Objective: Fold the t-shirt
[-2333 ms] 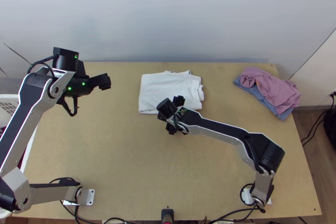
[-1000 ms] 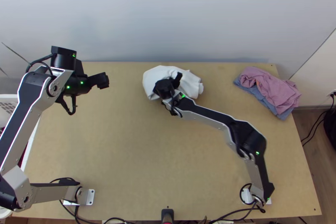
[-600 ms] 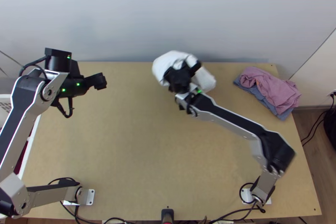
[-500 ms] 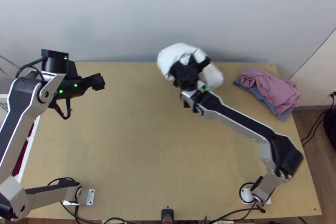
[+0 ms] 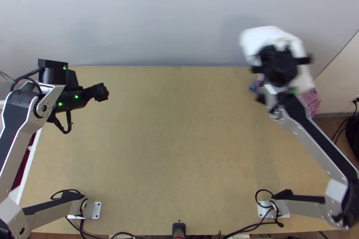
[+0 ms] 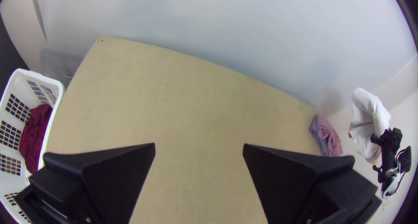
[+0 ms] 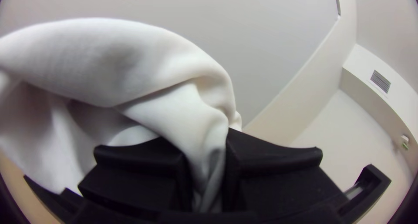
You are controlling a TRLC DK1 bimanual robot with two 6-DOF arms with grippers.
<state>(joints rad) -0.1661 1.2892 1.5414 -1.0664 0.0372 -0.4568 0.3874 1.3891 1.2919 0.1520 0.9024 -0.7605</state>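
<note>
So from the top view, the right arm [image 5: 323, 143] has the white t-shirt [image 5: 256, 37] up off the tabletop [image 5: 170, 127], over by the far right corner; it covers part of a pile of pink cloth [image 5: 312, 99] and grey-blue cloth [image 5: 255, 85], so my guess is the folding's basically done and this one's going on the stack; left arm [image 5: 15, 124] is parked well apart on the other side, probably just to leave room.

Left wrist view: the left tool [image 6: 199, 148] is wide apart with nothing in it, makes sense if one arm can do the carrying; the shirt hangs doubled over near the pile, and there's a white basket [image 6: 39, 78] with maroon cloth [image 6: 34, 137] inside, likely the stuff waiting its turn.

Right wrist view: the right tool [image 7: 208, 141] is clamped on a pinched-up bunch of the shirt, rest of it flopping out to one side; I'd say the gathered grip is there to catch several layers at once; downside is it might leave creases or let the fold slump, so set it down gently.
</note>
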